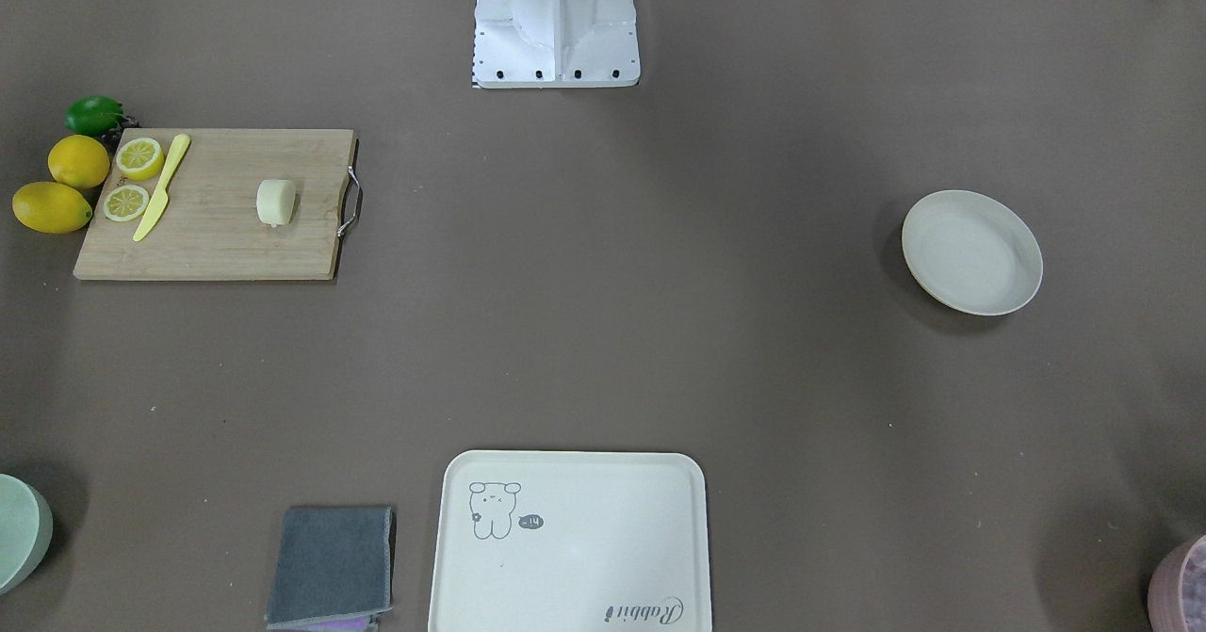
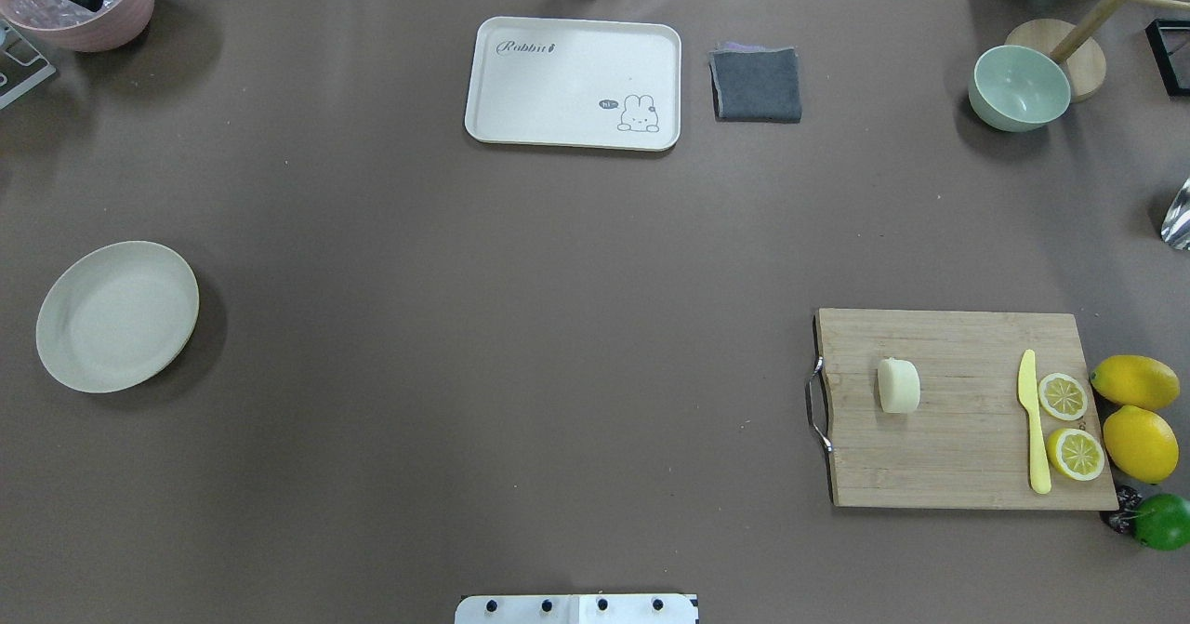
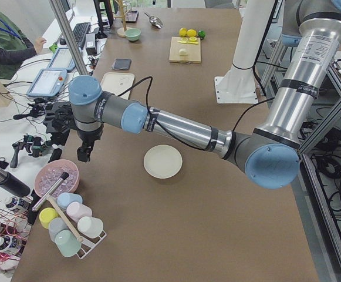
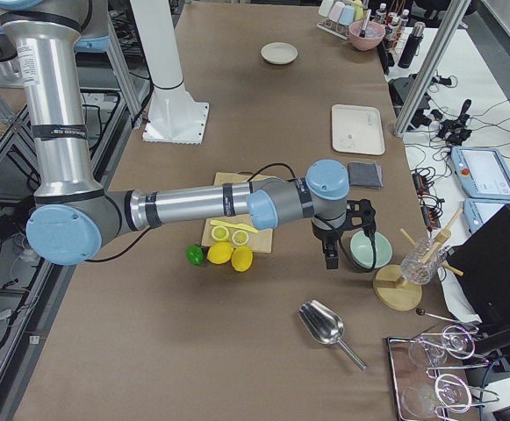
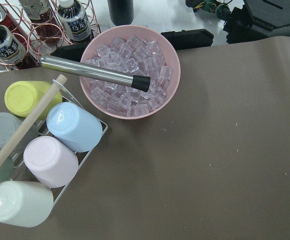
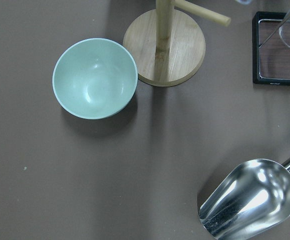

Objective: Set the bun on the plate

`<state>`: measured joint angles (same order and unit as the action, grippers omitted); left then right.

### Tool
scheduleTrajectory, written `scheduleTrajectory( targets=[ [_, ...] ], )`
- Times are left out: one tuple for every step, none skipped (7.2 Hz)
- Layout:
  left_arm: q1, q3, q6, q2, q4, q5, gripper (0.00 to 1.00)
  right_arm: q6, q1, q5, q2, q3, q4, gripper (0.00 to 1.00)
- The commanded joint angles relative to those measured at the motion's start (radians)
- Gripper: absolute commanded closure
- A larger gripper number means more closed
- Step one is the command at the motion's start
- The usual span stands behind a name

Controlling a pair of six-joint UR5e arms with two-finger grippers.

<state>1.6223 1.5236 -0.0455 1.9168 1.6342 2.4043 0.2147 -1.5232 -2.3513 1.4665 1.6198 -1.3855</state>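
Observation:
The bun (image 2: 898, 386) is a pale cream lump lying on the wooden cutting board (image 2: 958, 457) at the table's right side, also seen in the front view (image 1: 276, 202). The plate (image 2: 117, 315), round and off-white, sits far off at the table's left side with nothing on it (image 1: 972, 252). My left gripper (image 3: 84, 154) hangs over the table's far left corner by a pink ice bowl (image 5: 130, 70), well away from the plate (image 3: 162, 161). My right gripper (image 4: 330, 260) hovers beside a green bowl (image 6: 95, 77), beyond the board. I cannot tell whether either gripper is open or shut.
On the board lie a yellow knife (image 2: 1034, 424) and two lemon halves (image 2: 1063, 396); whole lemons (image 2: 1139, 443) and a lime (image 2: 1162, 522) sit beside it. A cream tray (image 2: 573, 83) and grey cloth (image 2: 756, 85) are at the far edge. A metal scoop (image 6: 249, 205) and cup rack (image 5: 40, 165) sit at the ends.

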Motion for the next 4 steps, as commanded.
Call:
scheduleTrajectory(
  targets=[
    [-0.001,-0.003,-0.004,-0.022,0.029,0.002,0.02,0.000,-0.002,0.000,0.002,0.000,-0.001,0.00],
    [-0.001,-0.005,0.002,-0.031,0.035,-0.002,0.02,0.000,-0.003,0.000,0.009,0.000,0.000,0.00],
    [-0.004,-0.005,0.010,-0.032,0.035,-0.004,0.02,0.000,-0.005,0.000,0.009,0.000,0.000,0.00],
    [-0.028,-0.008,0.013,-0.019,0.036,-0.005,0.02,0.000,-0.005,0.000,0.009,0.000,-0.001,0.00]
  ],
)
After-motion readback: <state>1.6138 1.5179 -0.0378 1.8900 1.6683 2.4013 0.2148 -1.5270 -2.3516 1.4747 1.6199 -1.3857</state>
